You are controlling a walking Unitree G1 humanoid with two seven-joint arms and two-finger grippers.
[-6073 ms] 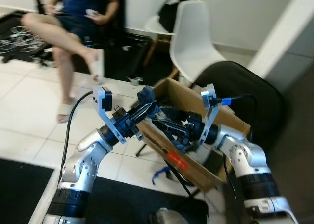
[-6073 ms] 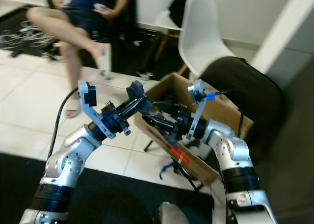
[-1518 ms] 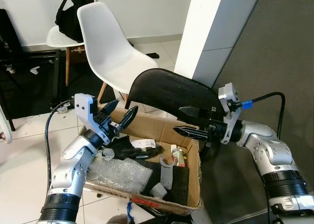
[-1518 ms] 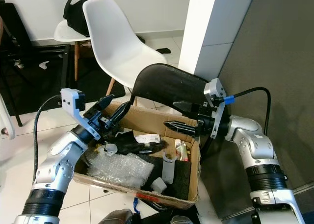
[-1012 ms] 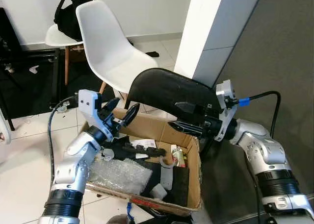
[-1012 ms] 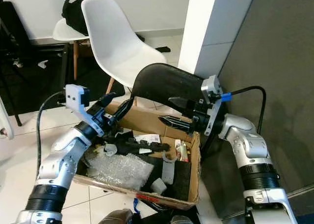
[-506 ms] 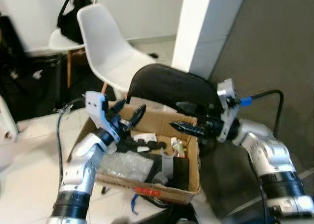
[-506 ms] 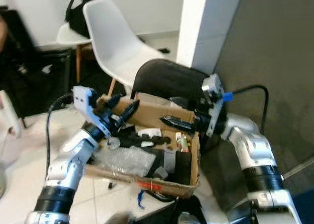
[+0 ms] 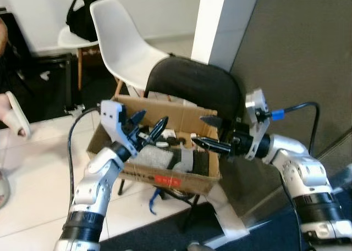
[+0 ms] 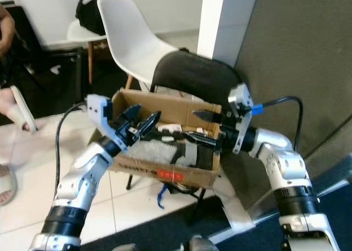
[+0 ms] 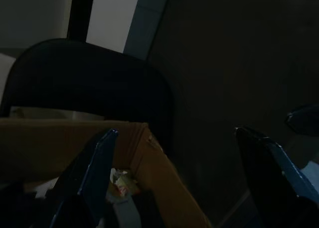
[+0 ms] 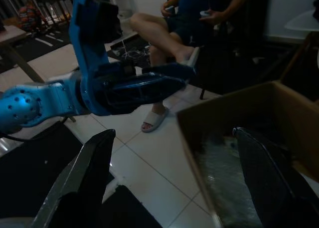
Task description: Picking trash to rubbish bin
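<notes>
Closest to us, our left gripper (image 9: 147, 126) hovers over the near left side of the cardboard box (image 9: 165, 179), fingers spread and holding nothing. Our right gripper (image 9: 212, 133) reaches over the box's right end, also splayed wide and empty. The box, serving as the bin, rests on a black chair (image 9: 192, 89) and holds bubble wrap (image 10: 151, 151) and scraps. Beyond stands a white chair (image 9: 124, 39), and a person's sandalled foot (image 9: 15, 115) at far left.
</notes>
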